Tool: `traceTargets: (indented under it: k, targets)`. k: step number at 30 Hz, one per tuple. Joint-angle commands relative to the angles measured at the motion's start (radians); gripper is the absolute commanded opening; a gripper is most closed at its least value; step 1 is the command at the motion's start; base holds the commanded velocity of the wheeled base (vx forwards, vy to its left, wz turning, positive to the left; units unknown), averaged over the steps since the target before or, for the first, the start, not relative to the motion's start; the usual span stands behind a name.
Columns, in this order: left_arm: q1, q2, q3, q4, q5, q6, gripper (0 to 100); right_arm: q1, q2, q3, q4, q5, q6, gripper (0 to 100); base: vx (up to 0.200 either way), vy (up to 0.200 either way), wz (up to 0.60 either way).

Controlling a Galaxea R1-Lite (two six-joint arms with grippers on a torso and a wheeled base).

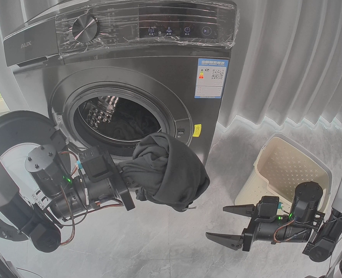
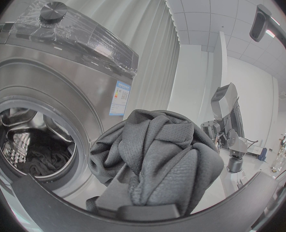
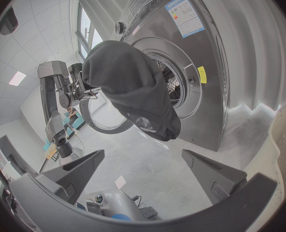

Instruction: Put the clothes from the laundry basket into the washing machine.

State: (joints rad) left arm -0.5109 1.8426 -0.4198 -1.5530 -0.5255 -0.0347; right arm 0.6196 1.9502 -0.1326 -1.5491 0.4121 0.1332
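Open door [image 1: 13, 136] hangs far left, swung clear so the mouth of the washing machine [image 1: 140, 66] is free. Just in front of it is the left claw [image 1: 130, 182], clamped on a bunched dark garment [image 1: 171, 170]. The grip is at one end, so the bulk droops off the far side in a lump. The garment hangs in the air just outside and below the drum opening [image 1: 121, 118], near the lower rim, no longer inside. It is held high enough to clear the floor. My read: unloading phase, with the garment just pulled out of the drum.

Dark clothes [image 2: 43, 160] still lie in the drum bottom.

Further right, the right claw [image 1: 215, 221] is low over the floor, jaws spread wide, gripping nothing. It is parked between machine and basket, out of the left arm's way.

Far right, the cream laundry basket [image 1: 294, 166] sits on the floor by the curtain. No clothes in the part I can see; the arm hides its near corner.
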Motion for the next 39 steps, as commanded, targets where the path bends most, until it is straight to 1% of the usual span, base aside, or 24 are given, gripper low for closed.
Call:
traceTargets:
  k: [1, 6, 7, 9, 10, 12, 13, 14, 15, 17, 18, 19, 20, 21, 22, 24, 26, 28, 29, 30, 31, 35, 37, 39]
  targets:
    - [-0.04, -0.019, 0.092, 0.002, 0.01, -0.014, 0, -0.001, -0.01, -0.029, 0.0, 0.001, 0.0, 100, 0.0, 0.0, 0.0]
    - [-0.069, -0.014, 0.136, 0.004, 0.079, -0.045, 0, -0.003, -0.028, -0.03, -0.002, 0.001, 0.0, 100, 0.0, 0.0, 0.0]
    - [-0.074, -0.016, 0.136, 0.002, 0.087, -0.054, 0, -0.003, -0.033, -0.03, -0.002, 0.001, -0.001, 100, 0.0, 0.0, 0.0]
    - [-0.077, -0.023, 0.136, 0.002, 0.107, -0.063, 0, -0.003, -0.043, -0.032, -0.002, 0.001, -0.001, 100, 0.0, 0.0, 0.0]
    - [-0.077, -0.025, 0.138, 0.004, 0.128, -0.063, 0, -0.003, -0.05, -0.033, -0.002, 0.001, -0.003, 100, 0.0, 0.0, 0.0]
    - [-0.081, -0.028, 0.15, 0.004, 0.205, -0.067, 0, -0.001, -0.063, -0.05, -0.002, 0.001, -0.018, 100, 0.0, 0.0, 0.0]
    - [-0.081, -0.028, 0.15, 0.004, 0.205, -0.067, 0, -0.001, -0.063, -0.05, -0.002, 0.001, -0.018, 100, 0.0, 0.0, 0.0]
    - [-0.113, -0.025, 0.177, 0.004, 0.275, -0.071, 0, -0.001, -0.076, -0.068, 0.0, -0.001, -0.03, 100, 0.0, 0.0, 0.0]
    - [-0.133, -0.017, 0.185, 0.004, 0.306, -0.073, 0, -0.001, -0.086, -0.076, 0.0, -0.003, -0.03, 100, 0.0, 0.0, 0.0]
    - [-0.15, -0.008, 0.193, 0.004, 0.349, -0.087, 0, -0.001, -0.105, -0.09, 0.0, -0.006, -0.03, 100, 0.0, 0.0, 0.0]
    - [-0.153, -0.006, 0.193, 0.002, 0.355, -0.09, 0, -0.001, -0.106, -0.093, -0.002, -0.006, -0.03, 100, 0.0, 0.0, 0.0]
    - [-0.156, -0.002, 0.193, 0.004, 0.389, -0.096, 0, -0.003, -0.113, -0.111, -0.002, -0.009, -0.03, 100, 0.0, 0.0, 0.0]
    - [-0.156, 0.001, 0.193, 0.004, 0.398, -0.096, 0, -0.003, -0.114, -0.117, -0.002, -0.01, -0.03, 100, 0.0, 0.0, 0.0]
    - [-0.153, 0.009, 0.191, 0.004, 0.429, -0.093, 0, -0.004, -0.117, -0.133, -0.002, -0.035, -0.026, 100, 0.0, 0.0, 0.0]
    - [-0.153, 0.012, 0.193, 0.004, 0.44, -0.091, 0, -0.009, -0.117, -0.137, -0.002, -0.058, -0.024, 100, 0.0, 0.0, 0.0]
    - [-0.15, 0.014, 0.196, 0.004, 0.444, -0.087, 0, -0.012, -0.116, -0.139, -0.002, -0.096, -0.023, 100, 0.0, 0.0, 0.0]
    - [-0.15, 0.015, 0.196, 0.005, 0.452, -0.085, 0, -0.014, -0.116, -0.139, 0.0, -0.116, -0.017, 100, 0.0, 0.0, 0.0]
    - [-0.152, 0.015, 0.196, 0.005, 0.483, -0.082, 0, -0.015, -0.116, -0.137, 0.0, -0.121, -0.006, 100, 0.0, 0.0, 0.0]
    - [-0.152, 0.015, 0.196, 0.005, 0.483, -0.082, 0, -0.015, -0.116, -0.137, 0.0, -0.121, -0.006, 100, 0.0, 0.0, 0.0]
    - [-0.153, 0.015, 0.194, 0.005, 0.51, -0.079, 0, -0.017, -0.117, -0.139, 0.0, -0.121, -0.004, 100, 0.0, 0.0, 0.0]
    - [-0.153, 0.015, 0.196, 0.005, 0.515, -0.079, 0, -0.018, -0.117, -0.137, 0.0, -0.121, -0.004, 100, 0.0, 0.0, 0.0]
    - [-0.155, 0.014, 0.207, 0.005, 0.515, -0.073, 0, -0.017, -0.117, -0.136, 0.0, -0.119, -0.004, 100, 0.0, 0.0, 0.0]
    - [-0.15, 0.015, 0.202, 0.005, 0.512, -0.076, 0, -0.014, -0.114, -0.134, 0.0, -0.119, -0.004, 100, 0.0, 0.0, 0.0]
    - [-0.147, 0.021, 0.199, 0.005, 0.507, -0.073, 0, -0.012, -0.114, -0.134, 0.0, -0.119, -0.004, 100, 0.2, 0.0, 0.0]
